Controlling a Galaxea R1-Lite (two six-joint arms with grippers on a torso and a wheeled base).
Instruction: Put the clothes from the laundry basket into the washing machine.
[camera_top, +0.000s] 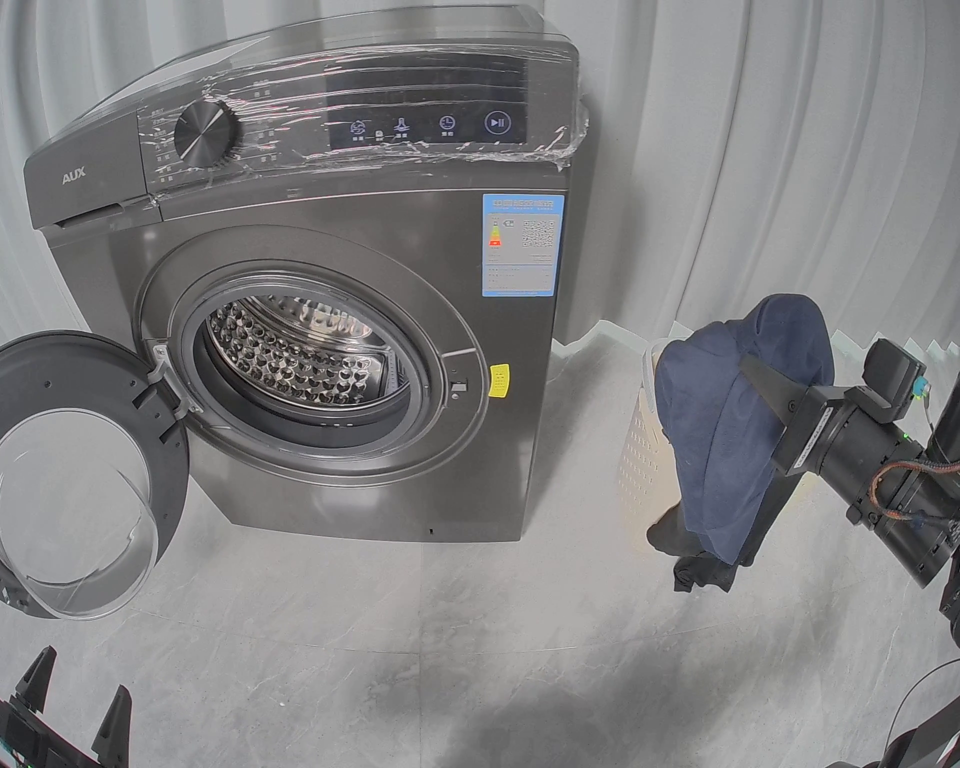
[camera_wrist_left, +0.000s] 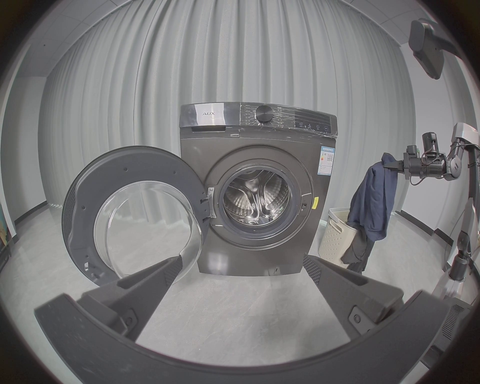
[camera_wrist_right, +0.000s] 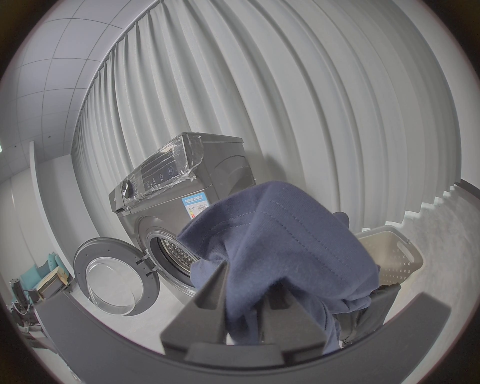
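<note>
Clothes: navy garment (camera_top: 715, 440) pinched in R claw (camera_top: 762, 392), hanging over laundry basket (camera_top: 640, 450), just right of washing machine (camera_top: 420, 300). Dark cloth (camera_top: 700, 565) trails below it. Door (camera_top: 70, 400) swung wide left, drum open. Floor (camera_top: 450, 620) runs btwn basket & machine. L claw (camera_top: 75, 700) spread wide, low.

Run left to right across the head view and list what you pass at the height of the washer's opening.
open washer door → drum opening → yellow sticker → laundry basket → navy garment → right gripper, its fingers shut on that garment
</note>
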